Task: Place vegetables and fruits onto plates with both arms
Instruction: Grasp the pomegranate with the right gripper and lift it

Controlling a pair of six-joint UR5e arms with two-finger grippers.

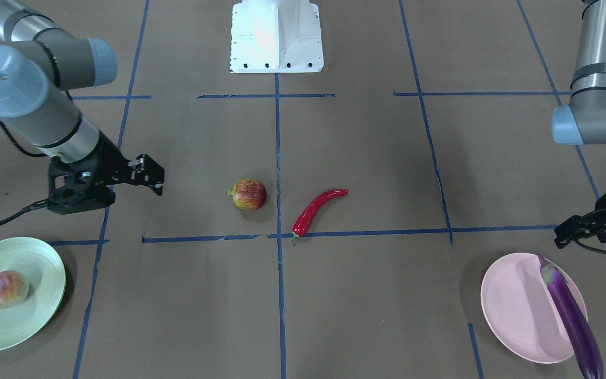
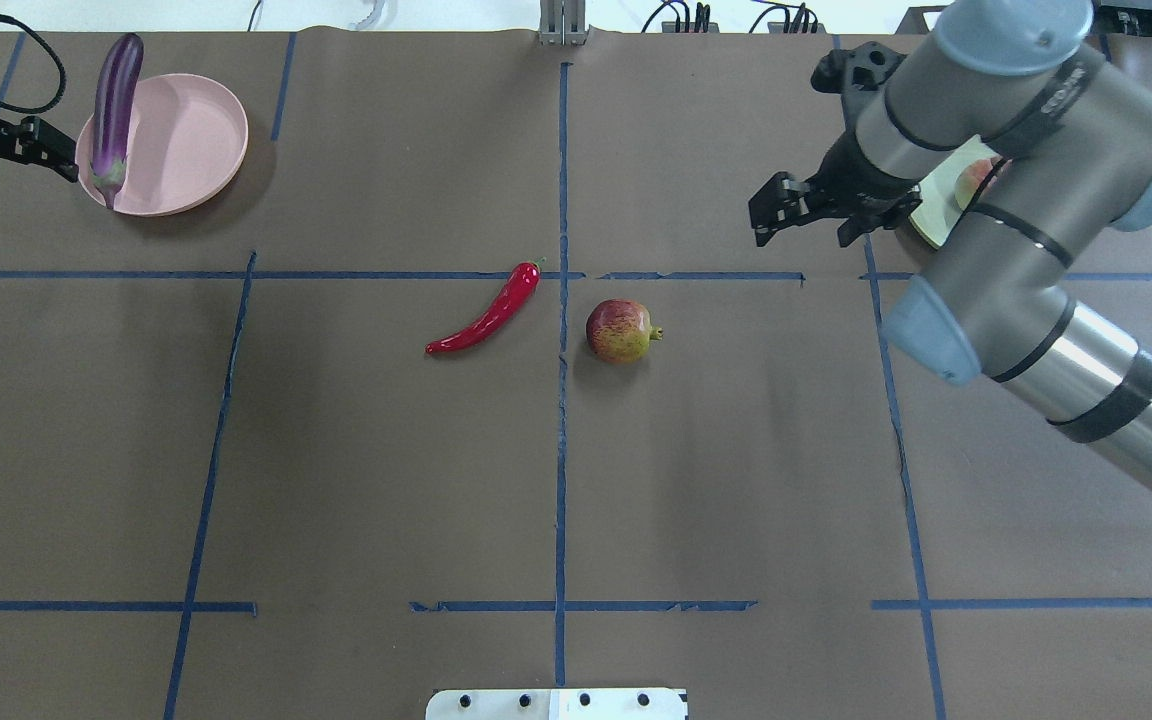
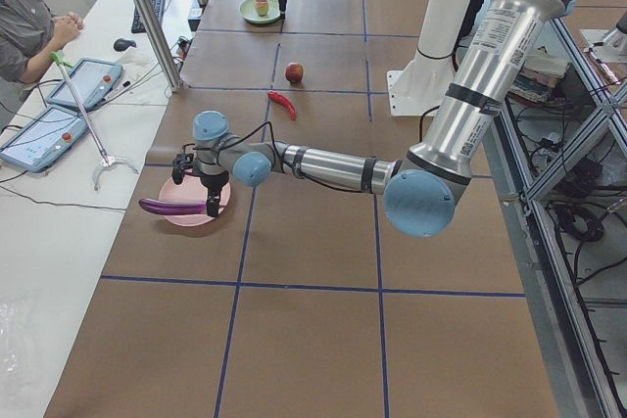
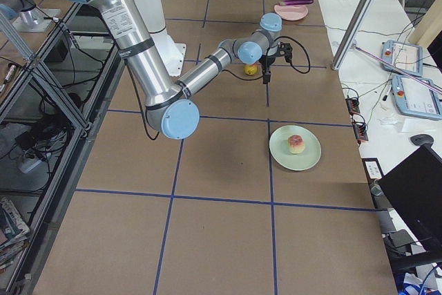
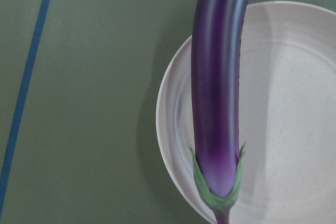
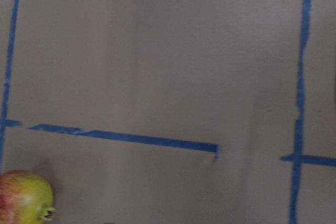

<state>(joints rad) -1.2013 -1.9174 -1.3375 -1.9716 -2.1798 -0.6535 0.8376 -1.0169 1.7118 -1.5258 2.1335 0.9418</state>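
Note:
The purple eggplant [image 1: 571,316] lies across the edge of the pink plate [image 1: 513,310], its tip past the rim; the left wrist view shows it [image 5: 218,93] on the plate [image 5: 294,103]. My left gripper [image 2: 61,150] hangs open and empty just beside that plate. The peach [image 1: 3,289] sits on the green plate [image 1: 34,263]. The red-yellow round fruit [image 2: 620,331] and the red chili pepper [image 2: 486,320] lie on the table near the centre line. My right gripper [image 2: 801,235] is open and empty, between the green plate and the round fruit.
The white robot base block [image 1: 276,37] stands at the table's middle on the robot's side. Blue tape lines cross the brown table cover. My right arm's wrist [image 2: 1026,200] hides most of the green plate in the overhead view.

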